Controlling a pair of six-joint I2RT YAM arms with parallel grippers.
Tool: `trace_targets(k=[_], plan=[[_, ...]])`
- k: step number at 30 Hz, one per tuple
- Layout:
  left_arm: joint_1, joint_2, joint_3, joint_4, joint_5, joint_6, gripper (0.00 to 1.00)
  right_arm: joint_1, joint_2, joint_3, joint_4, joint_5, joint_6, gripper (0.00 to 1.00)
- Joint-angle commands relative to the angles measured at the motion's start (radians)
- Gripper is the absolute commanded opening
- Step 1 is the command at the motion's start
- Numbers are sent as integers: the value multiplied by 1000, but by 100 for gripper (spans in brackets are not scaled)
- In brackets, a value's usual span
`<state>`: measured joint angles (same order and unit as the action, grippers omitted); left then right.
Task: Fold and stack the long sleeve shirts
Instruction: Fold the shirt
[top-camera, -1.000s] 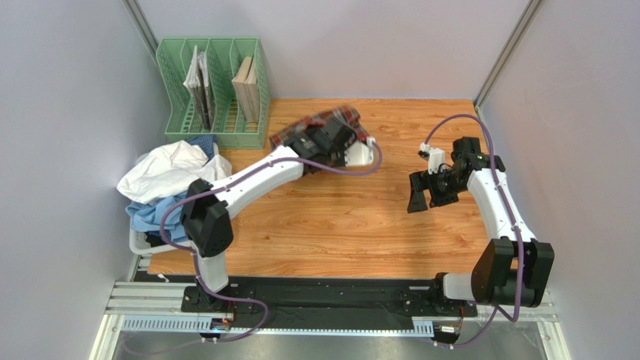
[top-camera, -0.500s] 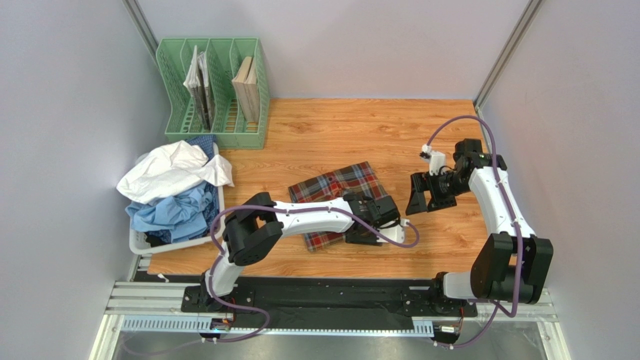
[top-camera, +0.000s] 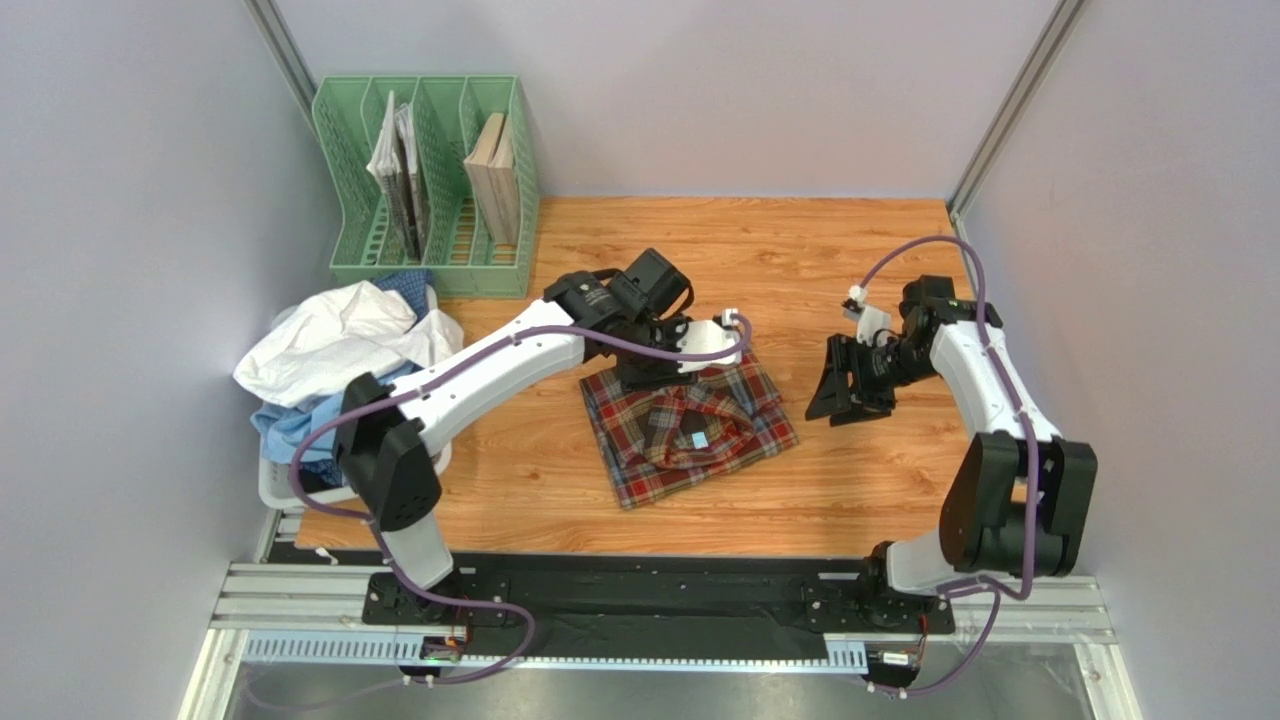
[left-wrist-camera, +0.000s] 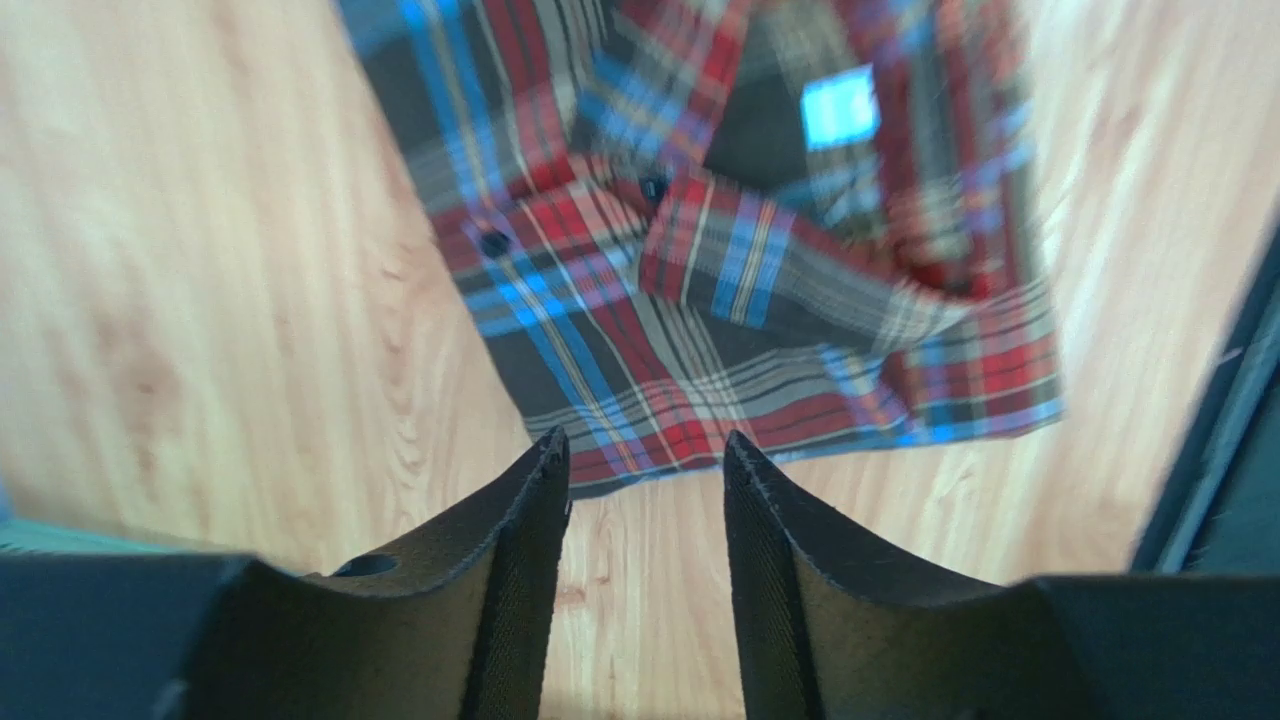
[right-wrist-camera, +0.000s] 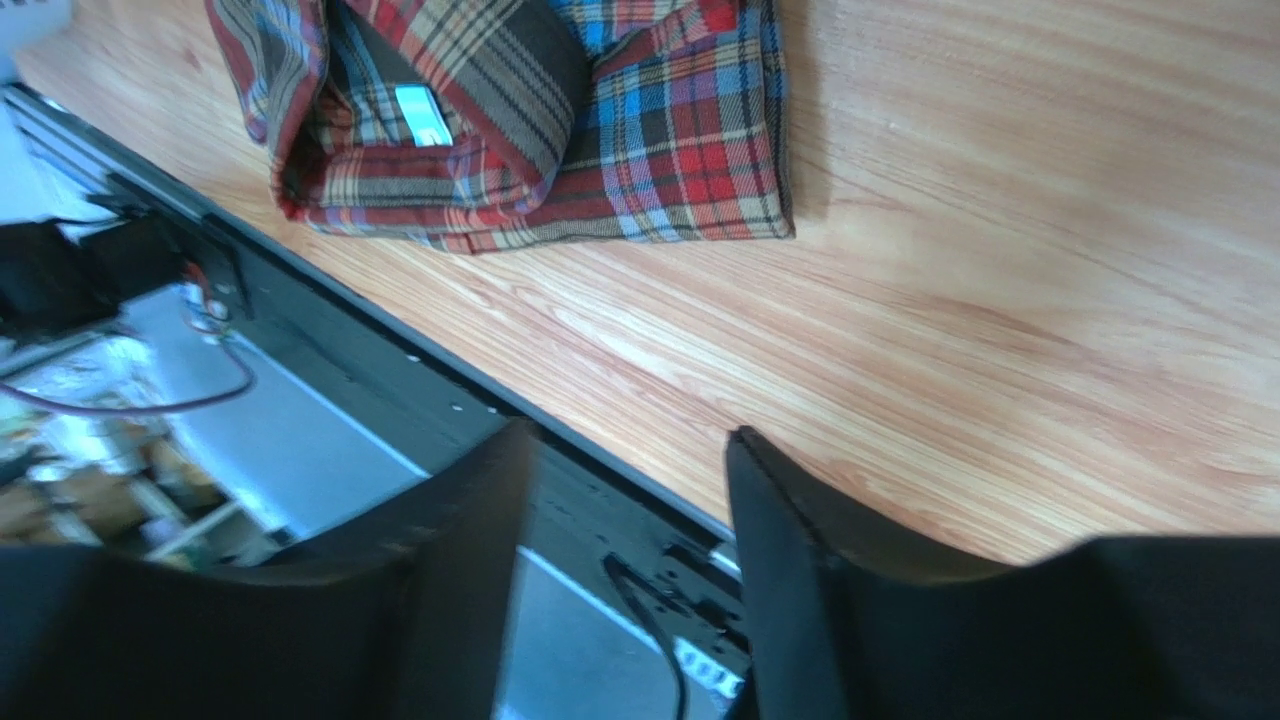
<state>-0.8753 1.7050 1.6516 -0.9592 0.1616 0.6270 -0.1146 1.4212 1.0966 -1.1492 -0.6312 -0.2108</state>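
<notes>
Left gripper (top-camera: 703, 339) swung back up off the folded tartan shirt (top-camera: 688, 431), which sits mid-frame on the tabletop (top-camera: 842, 255). Its jaws hang partly open, empty. Right gripper (top-camera: 839, 396), centre-right, same deal.

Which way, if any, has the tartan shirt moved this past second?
Yes: the tartan shirt moved away from the green file rack, toward the near edge.
</notes>
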Motion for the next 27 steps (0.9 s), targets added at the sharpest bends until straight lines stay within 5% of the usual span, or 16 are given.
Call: trace_targets(k=[1,8,13,15,19,25,27], plan=[[33,117,-82,46,7,152,45,-3,110,-1,74,-53,119,50],[79,193,-185,187,12,146,41,94,364,0,140,-73,119,38],[75,180,-274,163,59,74,40,162,536,83,219,-35,171,14],[47,148,-333,148,87,9,38,165,611,182,233,-22,204,2],[-68,137,-412,157,79,-65,38,185,728,425,256,-16,287,0],[-206,289,-126,157,413,-333,44,312,924,956,218,-218,343,1],[-202,269,-17,175,426,-392,50,309,871,970,217,-220,323,6]])
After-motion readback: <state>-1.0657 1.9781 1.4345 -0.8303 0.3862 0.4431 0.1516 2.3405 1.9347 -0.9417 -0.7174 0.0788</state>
